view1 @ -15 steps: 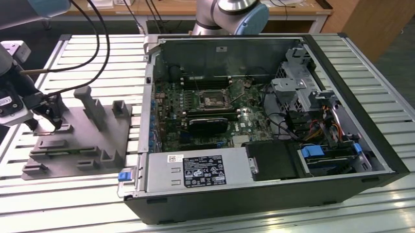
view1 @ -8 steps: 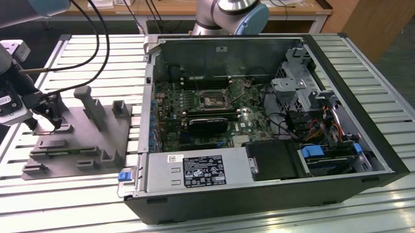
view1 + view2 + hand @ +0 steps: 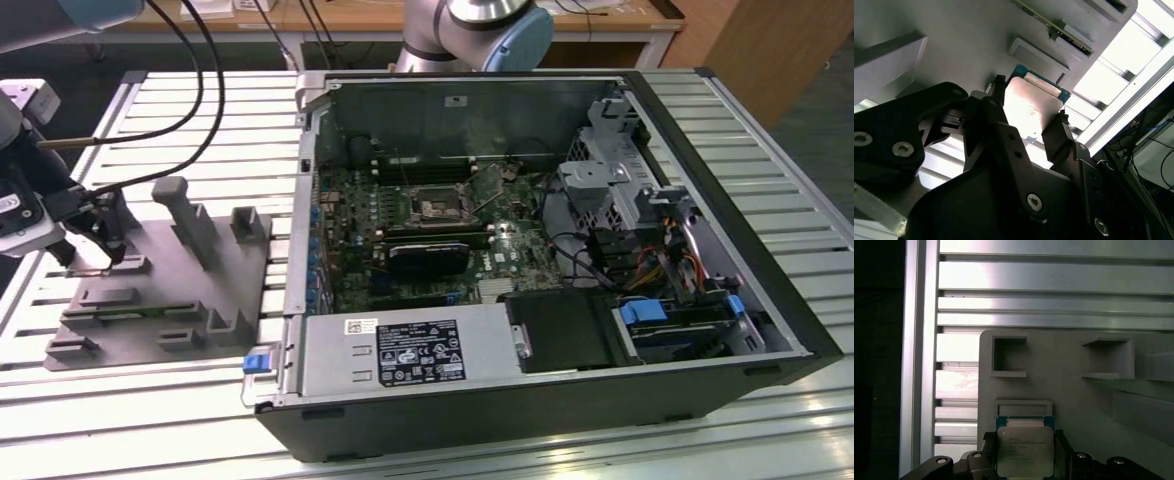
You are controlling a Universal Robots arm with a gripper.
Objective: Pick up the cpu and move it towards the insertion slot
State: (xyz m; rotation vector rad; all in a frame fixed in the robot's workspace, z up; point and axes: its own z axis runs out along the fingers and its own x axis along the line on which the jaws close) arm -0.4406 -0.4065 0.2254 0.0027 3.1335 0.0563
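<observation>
Fingers [image 3: 1059,140] of the gripper [image 3: 96,258] clamp the cpu [image 3: 1025,450] by its edges, the insertion slot [image 3: 438,207] lying at three o'clock from it in the exterior view.

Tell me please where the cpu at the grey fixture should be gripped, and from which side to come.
Grip the cpu by two opposite side edges, coming straight down from above. It is a thin flat square, face up over the grey fixture, so only its edges offer a hold. The gripper is shut on it this way.
</observation>
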